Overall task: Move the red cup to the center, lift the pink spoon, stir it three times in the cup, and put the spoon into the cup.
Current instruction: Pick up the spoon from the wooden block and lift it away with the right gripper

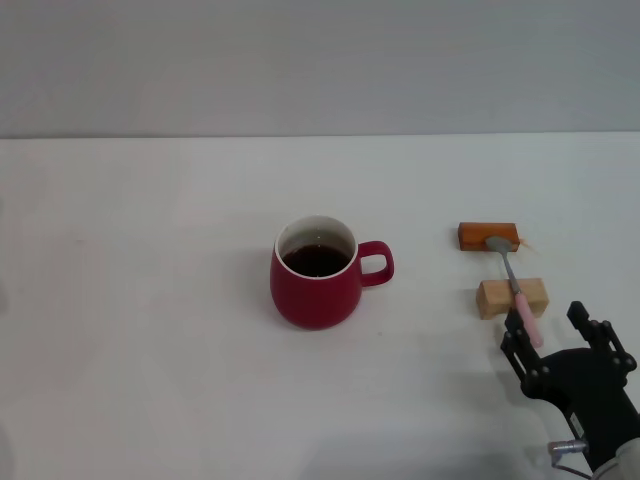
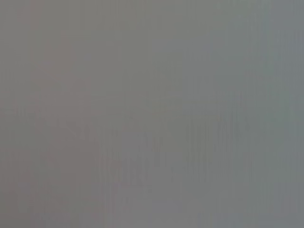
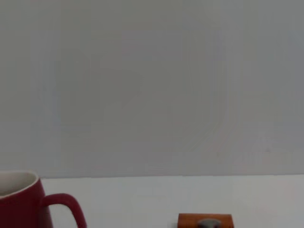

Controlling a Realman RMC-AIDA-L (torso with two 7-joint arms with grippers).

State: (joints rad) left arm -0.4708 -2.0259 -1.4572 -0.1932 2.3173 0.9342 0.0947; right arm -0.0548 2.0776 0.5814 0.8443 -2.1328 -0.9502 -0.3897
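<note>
The red cup stands in the middle of the white table, dark liquid inside, its handle pointing to the right. It also shows in the right wrist view as the red cup. The pink spoon lies across two wooden blocks to the right, its grey bowl on the far block. My right gripper is open just in front of the near block. The pink handle's end lies between its fingers, close to the left fingertip. The left gripper is out of view.
A dark orange block and a pale wooden block hold the spoon off the table. A grey wall rises behind the table's far edge. The left wrist view shows only plain grey.
</note>
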